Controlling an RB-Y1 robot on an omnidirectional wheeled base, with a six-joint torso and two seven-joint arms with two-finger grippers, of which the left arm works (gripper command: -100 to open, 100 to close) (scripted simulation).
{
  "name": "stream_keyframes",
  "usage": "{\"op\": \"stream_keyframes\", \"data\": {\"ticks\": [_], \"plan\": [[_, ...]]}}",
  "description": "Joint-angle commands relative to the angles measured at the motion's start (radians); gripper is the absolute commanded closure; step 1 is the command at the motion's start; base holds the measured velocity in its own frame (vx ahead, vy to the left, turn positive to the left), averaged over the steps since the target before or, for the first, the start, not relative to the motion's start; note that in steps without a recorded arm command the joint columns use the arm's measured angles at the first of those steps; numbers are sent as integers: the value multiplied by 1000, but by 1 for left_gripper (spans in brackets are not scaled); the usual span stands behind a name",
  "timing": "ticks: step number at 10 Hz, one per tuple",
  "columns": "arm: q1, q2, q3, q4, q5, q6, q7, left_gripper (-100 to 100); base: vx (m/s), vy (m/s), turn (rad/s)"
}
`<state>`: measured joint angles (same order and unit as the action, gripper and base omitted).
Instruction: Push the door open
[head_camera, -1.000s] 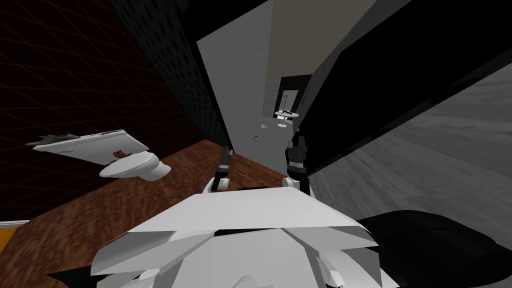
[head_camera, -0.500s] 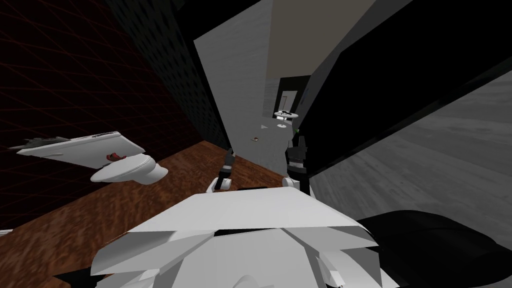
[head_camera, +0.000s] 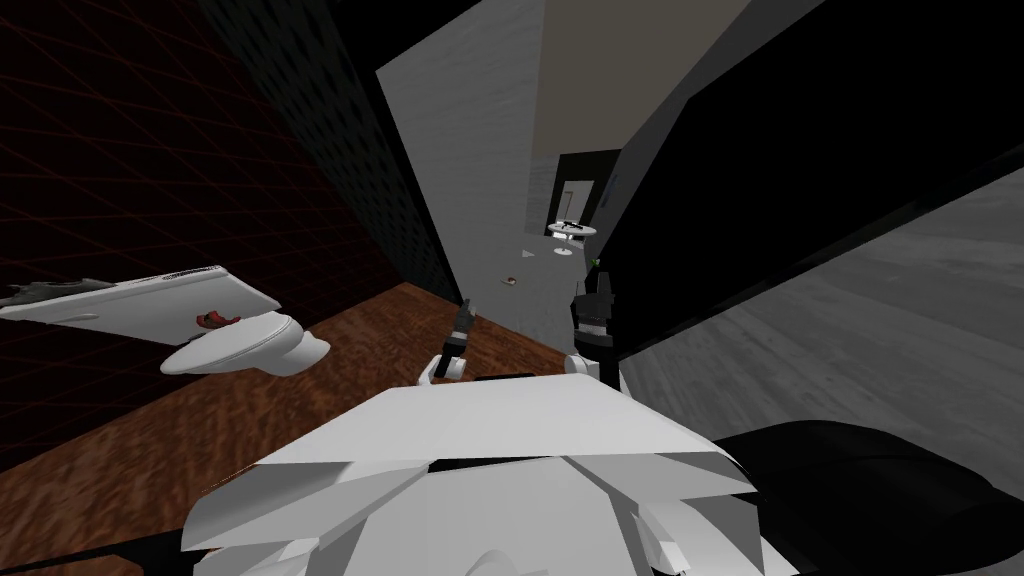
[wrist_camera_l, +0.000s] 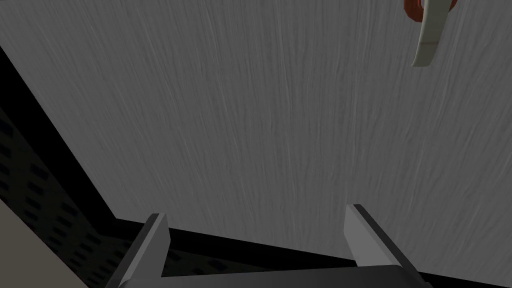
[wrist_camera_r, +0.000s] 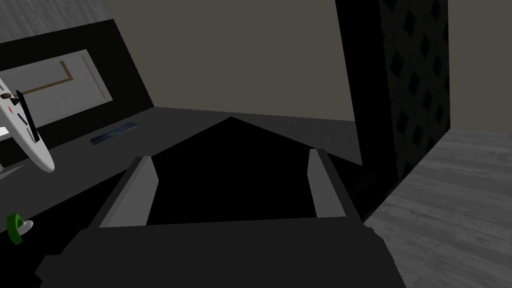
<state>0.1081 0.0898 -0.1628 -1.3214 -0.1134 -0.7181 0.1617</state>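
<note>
The grey door (head_camera: 490, 180) stands ajar ahead of me, its panel angled away, with a small handle (head_camera: 511, 281) low on it. My left gripper (head_camera: 465, 308) reaches up to the door's lower face. In the left wrist view the door (wrist_camera_l: 280, 125) lies just beyond the open left gripper (wrist_camera_l: 257, 232), nothing between its fingers, and the pale lever handle (wrist_camera_l: 429, 35) on a reddish base sits off to one side. My right gripper (head_camera: 597, 292) is held by the doorway's right side, and in its own view the right gripper (wrist_camera_r: 232, 187) is open and holds nothing.
A white toilet (head_camera: 240, 345) and a white slab-like counter (head_camera: 140, 300) stand to my left on the brown wood floor (head_camera: 330, 400). Beyond the opening a round white table (head_camera: 571, 230) stands in a corridor. A black area (head_camera: 800, 130) lies to the right.
My left gripper has shifted a little to the right and slightly back, and the door's panel has swung a little wider. The toilet and counter have slid leftward in the picture as my view turned.
</note>
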Motion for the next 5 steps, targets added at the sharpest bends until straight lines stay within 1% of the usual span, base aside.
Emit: {"op": "stream_keyframes", "data": {"ticks": [1, 3, 4, 5], "plan": [[-18, 0, -9, 50, -3, -13, 2, -100, 111, 0, -22], [-38, -3, -20, 105, -9, -18, 4, -100, 100, 0, -19], [-38, -3, -20, 108, -9, -18, 4, -100, 64, 1, -5], [-48, -5, -26, 133, -11, -21, 4, -100, 54, 3, -14]]}}
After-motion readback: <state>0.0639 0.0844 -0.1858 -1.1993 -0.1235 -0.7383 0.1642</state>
